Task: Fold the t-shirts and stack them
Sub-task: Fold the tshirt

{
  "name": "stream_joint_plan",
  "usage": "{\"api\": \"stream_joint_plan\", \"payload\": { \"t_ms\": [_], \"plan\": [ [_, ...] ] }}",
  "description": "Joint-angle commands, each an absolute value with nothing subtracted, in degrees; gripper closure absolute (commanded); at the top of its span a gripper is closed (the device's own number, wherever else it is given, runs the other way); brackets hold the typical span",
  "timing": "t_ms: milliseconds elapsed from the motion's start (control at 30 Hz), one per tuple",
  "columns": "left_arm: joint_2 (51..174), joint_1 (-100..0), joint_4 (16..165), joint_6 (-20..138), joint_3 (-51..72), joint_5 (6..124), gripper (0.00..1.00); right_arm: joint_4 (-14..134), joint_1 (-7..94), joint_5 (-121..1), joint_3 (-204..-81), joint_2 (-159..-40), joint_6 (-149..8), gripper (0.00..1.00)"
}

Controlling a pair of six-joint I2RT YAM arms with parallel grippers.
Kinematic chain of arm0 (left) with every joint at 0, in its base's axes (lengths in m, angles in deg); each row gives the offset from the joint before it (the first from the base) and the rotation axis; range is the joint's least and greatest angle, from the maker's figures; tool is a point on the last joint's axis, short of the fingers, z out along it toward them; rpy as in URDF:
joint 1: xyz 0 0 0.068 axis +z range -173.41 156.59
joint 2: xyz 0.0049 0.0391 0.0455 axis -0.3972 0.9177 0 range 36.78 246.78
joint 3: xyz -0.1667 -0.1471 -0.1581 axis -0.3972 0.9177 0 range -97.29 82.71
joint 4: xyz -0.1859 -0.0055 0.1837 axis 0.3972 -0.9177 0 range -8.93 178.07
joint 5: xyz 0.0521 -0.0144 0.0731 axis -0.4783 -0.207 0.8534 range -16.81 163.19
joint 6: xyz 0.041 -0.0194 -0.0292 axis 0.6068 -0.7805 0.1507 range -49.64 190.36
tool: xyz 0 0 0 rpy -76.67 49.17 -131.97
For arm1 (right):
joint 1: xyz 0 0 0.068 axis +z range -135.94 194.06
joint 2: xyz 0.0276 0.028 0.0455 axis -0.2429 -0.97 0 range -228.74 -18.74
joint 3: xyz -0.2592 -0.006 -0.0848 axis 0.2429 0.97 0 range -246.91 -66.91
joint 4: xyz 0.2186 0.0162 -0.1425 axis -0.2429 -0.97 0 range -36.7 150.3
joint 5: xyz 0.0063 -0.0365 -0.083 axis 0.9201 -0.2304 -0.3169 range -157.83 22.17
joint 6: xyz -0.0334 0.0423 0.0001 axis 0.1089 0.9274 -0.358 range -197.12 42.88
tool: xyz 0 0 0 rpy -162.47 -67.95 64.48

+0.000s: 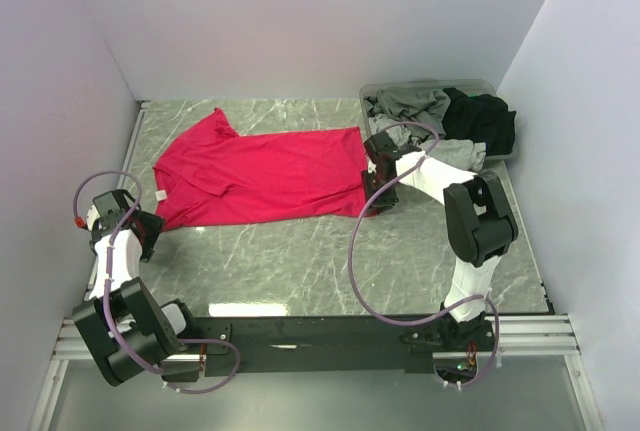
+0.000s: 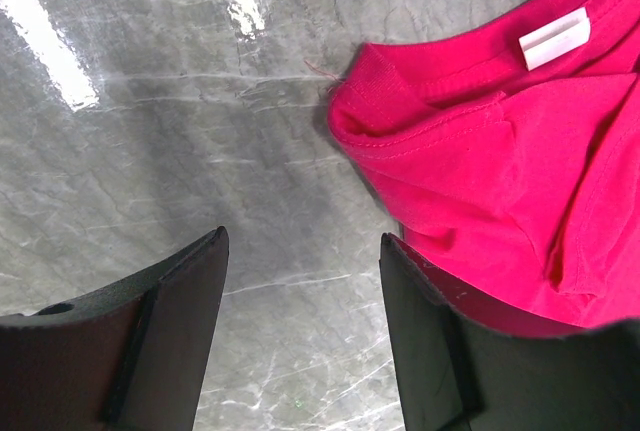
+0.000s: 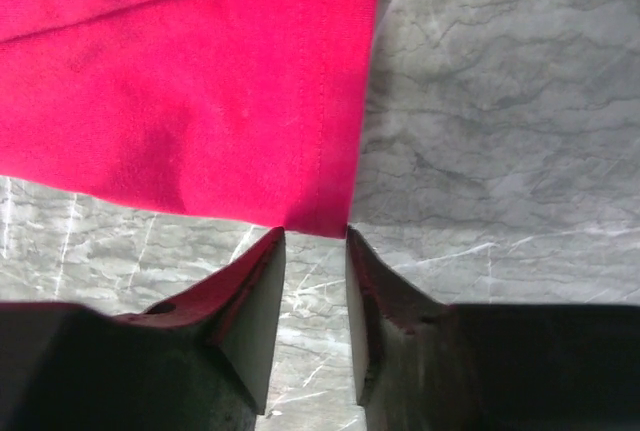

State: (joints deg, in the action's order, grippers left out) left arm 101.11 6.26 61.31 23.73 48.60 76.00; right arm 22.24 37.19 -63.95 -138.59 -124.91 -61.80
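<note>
A bright pinkish-red t-shirt [image 1: 260,173] lies spread flat on the marble table, collar to the left, hem to the right. My left gripper [image 1: 150,231] is open and empty at the shirt's near left corner. In the left wrist view its gripper [image 2: 303,235] stands over bare table, with the collar and the white label [image 2: 555,38] just to the right. My right gripper [image 1: 376,201] is at the hem's near right corner. In the right wrist view the gripper [image 3: 314,231] is narrowly open, tips at the edge of the shirt [image 3: 200,81], with the shirt's corner between the fingertips. Grey t-shirts [image 1: 410,103] and a black t-shirt [image 1: 490,121] lie crumpled at the back right.
A grey plastic tub [image 1: 425,86] holding the crumpled shirts stands at the back right corner, close behind the right arm. White walls close in the table on the left, back and right. A black rail [image 1: 320,331] runs along the near edge.
</note>
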Motion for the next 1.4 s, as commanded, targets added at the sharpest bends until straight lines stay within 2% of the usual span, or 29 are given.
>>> {"api": "stream_joint_plan", "payload": {
  "t_ms": [0, 233, 367, 900, 1367],
  "plan": [
    [100.4, 6.6, 63.6, 24.5, 48.4, 75.2, 0.33, 23.9, 38.1, -64.9, -138.6, -125.9, -62.3, 0.67],
    [100.9, 6.5, 64.5, 24.7, 48.5, 75.2, 0.33, 23.7, 38.6, -65.0, -138.4, -126.6, -62.5, 0.92],
    [100.9, 6.6, 65.3, 24.0, 49.0, 75.7, 0.33, 21.6, 38.8, -67.2, -137.6, -125.8, -61.9, 1.0],
    [104.0, 6.7, 71.4, 24.7, 51.9, 75.9, 0.39, 20.8, 39.1, -70.5, -134.2, -123.6, -60.7, 1.0],
    [113.4, 6.7, 76.2, 24.9, 48.3, 77.6, 0.43, 20.7, 39.0, -70.2, -134.3, -124.0, -61.0, 1.0]
  ]
}}
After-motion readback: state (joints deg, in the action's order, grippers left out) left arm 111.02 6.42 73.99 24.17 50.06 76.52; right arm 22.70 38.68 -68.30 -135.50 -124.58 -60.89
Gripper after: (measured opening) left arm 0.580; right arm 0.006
